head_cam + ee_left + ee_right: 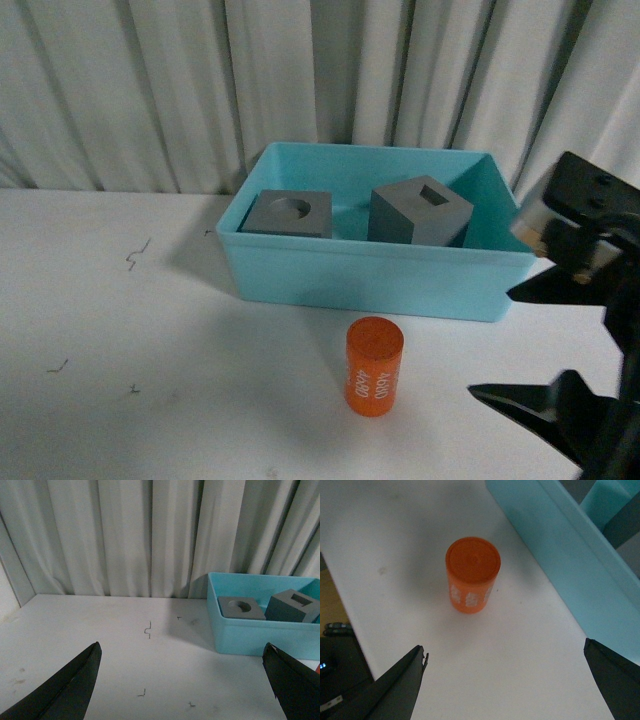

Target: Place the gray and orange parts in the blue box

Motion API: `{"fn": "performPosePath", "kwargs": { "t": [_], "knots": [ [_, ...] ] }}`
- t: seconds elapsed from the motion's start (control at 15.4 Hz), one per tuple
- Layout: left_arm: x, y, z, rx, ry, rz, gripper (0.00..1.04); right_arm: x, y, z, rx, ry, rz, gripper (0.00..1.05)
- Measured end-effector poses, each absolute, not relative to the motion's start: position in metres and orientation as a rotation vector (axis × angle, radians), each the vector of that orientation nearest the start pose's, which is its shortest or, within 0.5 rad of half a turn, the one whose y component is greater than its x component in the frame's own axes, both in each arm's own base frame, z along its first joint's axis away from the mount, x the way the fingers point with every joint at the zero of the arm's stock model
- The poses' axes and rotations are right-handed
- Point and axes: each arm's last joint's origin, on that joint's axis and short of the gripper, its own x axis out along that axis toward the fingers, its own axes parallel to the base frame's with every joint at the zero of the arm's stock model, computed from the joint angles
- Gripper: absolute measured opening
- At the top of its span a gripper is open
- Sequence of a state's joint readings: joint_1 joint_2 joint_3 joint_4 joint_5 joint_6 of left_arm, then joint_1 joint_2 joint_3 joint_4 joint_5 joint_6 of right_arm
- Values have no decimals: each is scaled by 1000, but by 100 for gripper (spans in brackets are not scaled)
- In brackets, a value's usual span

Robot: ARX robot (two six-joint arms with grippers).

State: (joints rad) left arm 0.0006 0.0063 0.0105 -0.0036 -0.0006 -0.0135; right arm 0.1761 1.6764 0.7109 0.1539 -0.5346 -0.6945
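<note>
White tabletop point(150, 350), pale pleated curtain point(150, 90) behind. Your right gripper point(505, 647): jaws spread, empty; orange plastic cylinder point(374, 366) upright just ahead, in front of light-blue plastic tray point(360, 275). Round-recess gray cube point(288, 213), square-recess gray cube point(420, 212) inside tray. Your left gripper point(181, 646): spread, empty.

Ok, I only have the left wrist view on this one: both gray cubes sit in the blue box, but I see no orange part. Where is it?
Observer: The orange cylinder stands upright on the table, outside the blue box, in front of its near wall with a gap between them.
Operator: Is anything holding it?
Observer: No. The right gripper is open, with the cylinder ahead of it, untouched.
Operator: Any marking on it?
Observer: White digits on its side, facing the robot.
</note>
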Motion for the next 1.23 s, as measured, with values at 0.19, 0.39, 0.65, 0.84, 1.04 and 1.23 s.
{"fn": "performPosePath", "kwargs": {
  "t": [0.19, 0.39, 0.65, 0.84, 1.04, 1.23],
  "knots": [
    [97, 0, 166, -14, -1, 1, 98, 311, 89, 121, -423, 588, 925, 98],
    [97, 0, 166, -14, -1, 2, 98, 318, 114, 111, -416, 587, 949, 98],
    [97, 0, 166, -14, -1, 1, 98, 335, 127, 95, -422, 615, 923, 98],
    [97, 0, 166, -14, -1, 1, 98, 339, 139, 87, -416, 638, 943, 98],
    [97, 0, 166, -14, -1, 1, 98, 340, 144, 87, -418, 643, 940, 75],
    [97, 0, 166, -14, -1, 1, 98, 340, 143, 88, -419, 641, 934, 47]
  ]
}}
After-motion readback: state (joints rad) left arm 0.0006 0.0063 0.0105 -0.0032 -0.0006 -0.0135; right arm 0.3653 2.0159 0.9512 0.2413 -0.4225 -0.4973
